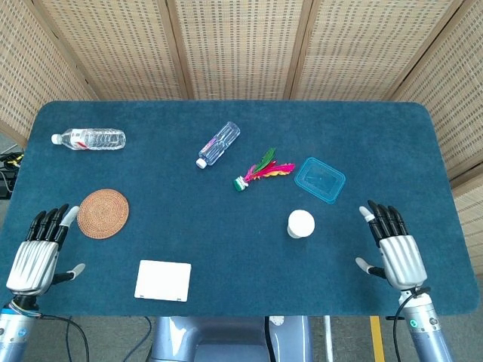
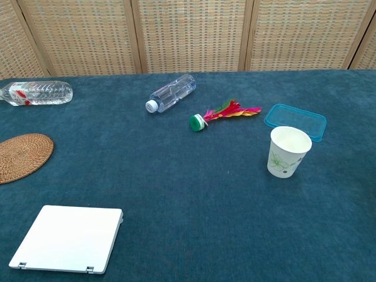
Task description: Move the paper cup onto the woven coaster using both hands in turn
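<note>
A white paper cup with a green leaf print stands upright on the blue table, right of centre. The round woven coaster lies flat far off at the left. My right hand hovers open over the table's front right, fingers spread, a short way right of the cup. My left hand is open at the front left, just below and left of the coaster. Neither hand holds anything. The chest view shows no hand.
Two clear plastic bottles lie on their sides: one at the far left, one near the middle. A feather shuttlecock and a blue plastic lid lie behind the cup. A white flat box sits at the front left.
</note>
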Controlling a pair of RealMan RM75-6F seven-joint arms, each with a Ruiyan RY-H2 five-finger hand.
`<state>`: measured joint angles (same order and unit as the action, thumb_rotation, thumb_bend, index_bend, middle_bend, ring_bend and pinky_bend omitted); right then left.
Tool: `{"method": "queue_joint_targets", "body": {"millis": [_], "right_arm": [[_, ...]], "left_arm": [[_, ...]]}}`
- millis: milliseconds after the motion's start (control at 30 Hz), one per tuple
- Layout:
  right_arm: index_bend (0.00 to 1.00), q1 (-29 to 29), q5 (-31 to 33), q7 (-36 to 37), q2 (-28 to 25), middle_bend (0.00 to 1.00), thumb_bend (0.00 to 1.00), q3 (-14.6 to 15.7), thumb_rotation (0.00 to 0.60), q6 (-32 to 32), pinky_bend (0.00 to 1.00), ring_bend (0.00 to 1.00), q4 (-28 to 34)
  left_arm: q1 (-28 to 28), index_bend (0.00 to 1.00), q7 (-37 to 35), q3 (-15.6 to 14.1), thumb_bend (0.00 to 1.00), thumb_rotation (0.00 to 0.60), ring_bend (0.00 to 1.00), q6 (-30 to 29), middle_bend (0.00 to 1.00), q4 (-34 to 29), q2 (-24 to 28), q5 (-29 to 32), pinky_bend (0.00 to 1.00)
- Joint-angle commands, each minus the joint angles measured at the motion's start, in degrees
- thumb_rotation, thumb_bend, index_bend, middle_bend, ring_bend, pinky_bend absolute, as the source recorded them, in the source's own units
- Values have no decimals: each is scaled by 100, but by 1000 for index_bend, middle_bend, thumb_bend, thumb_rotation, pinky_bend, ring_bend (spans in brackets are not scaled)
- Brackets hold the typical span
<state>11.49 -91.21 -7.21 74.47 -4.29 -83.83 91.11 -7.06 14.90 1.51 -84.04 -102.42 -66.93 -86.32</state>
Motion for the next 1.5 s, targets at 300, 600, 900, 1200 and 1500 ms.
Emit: {"method": "queue_joint_targets", "body": {"millis": [300, 600, 900, 1200, 1500], "right_arm": [[70, 688, 197, -286, -230, 0, 83, -289, 600, 978, 0, 0, 506], [70, 1458, 1222, -1249, -193, 0, 84, -638, 600, 2218, 0, 0, 900], [70, 1932, 2140, -1762, 215, 0, 84, -706, 600, 2822, 0, 0, 679], [99, 2201, 2569, -2004, 621, 0, 84, -617, 600, 2977, 0, 0, 215], [151, 2398, 2843, -2006, 860, 0, 84, -591, 600, 3069, 0, 0, -206]], "left_arm": [[20, 0, -86, 27, 142, 600, 0, -30, 0, 6, 50, 31, 0], [7, 0, -150, 25, 142, 600, 0, 1, 0, 22, 57, 25, 0], [-20, 0, -201, 26, 143, 600, 0, 63, 0, 53, 59, 42, 0], [-38, 0, -243, 28, 142, 600, 0, 109, 0, 83, 61, 67, 0], [-52, 0, -206, 21, 142, 600, 0, 144, 0, 75, 40, 85, 0]]}}
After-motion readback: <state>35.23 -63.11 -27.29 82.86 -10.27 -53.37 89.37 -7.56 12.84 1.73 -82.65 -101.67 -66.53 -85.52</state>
